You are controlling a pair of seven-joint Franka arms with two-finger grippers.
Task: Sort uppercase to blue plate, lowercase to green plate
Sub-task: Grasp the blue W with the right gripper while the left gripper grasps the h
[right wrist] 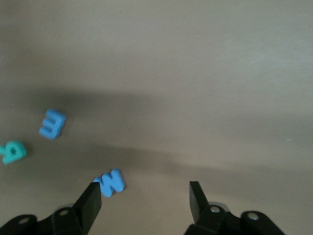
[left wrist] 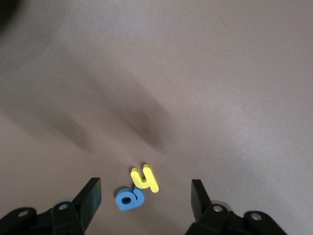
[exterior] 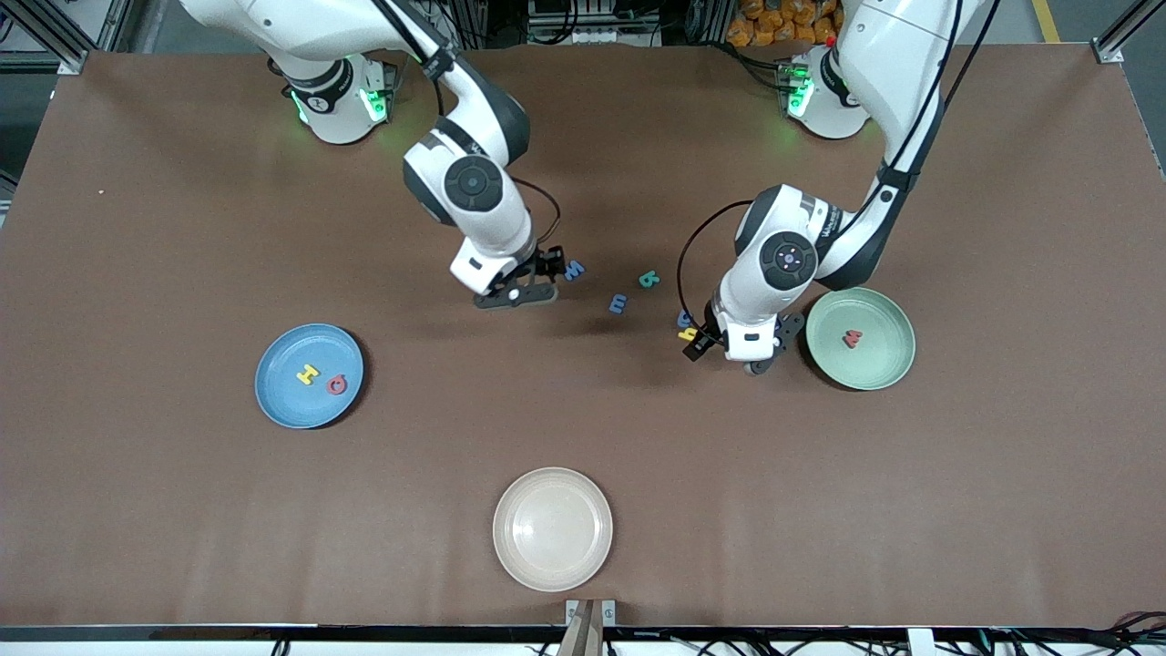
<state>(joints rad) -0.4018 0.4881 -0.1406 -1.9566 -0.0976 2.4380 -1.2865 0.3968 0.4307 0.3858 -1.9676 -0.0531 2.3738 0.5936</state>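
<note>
The blue plate (exterior: 273, 387) holds a yellow H (exterior: 308, 374) and a red round letter (exterior: 338, 384). The green plate (exterior: 879, 364) holds a red m (exterior: 852, 339). My right gripper (exterior: 547, 264) is open low over the table, and the blue capital M (exterior: 574, 270) (right wrist: 110, 182) lies beside one finger (right wrist: 90, 200). The blue E (exterior: 618, 303) (right wrist: 52, 124) and a teal letter (exterior: 649, 279) (right wrist: 12, 152) lie between the arms. My left gripper (exterior: 701, 342) (left wrist: 145, 193) is open over the yellow h (left wrist: 145, 178) and a blue rounded letter (left wrist: 129, 199), which touch each other.
A beige plate (exterior: 552, 528) sits near the table's front edge, nearest the front camera. The green plate is close beside the left gripper, toward the left arm's end of the table.
</note>
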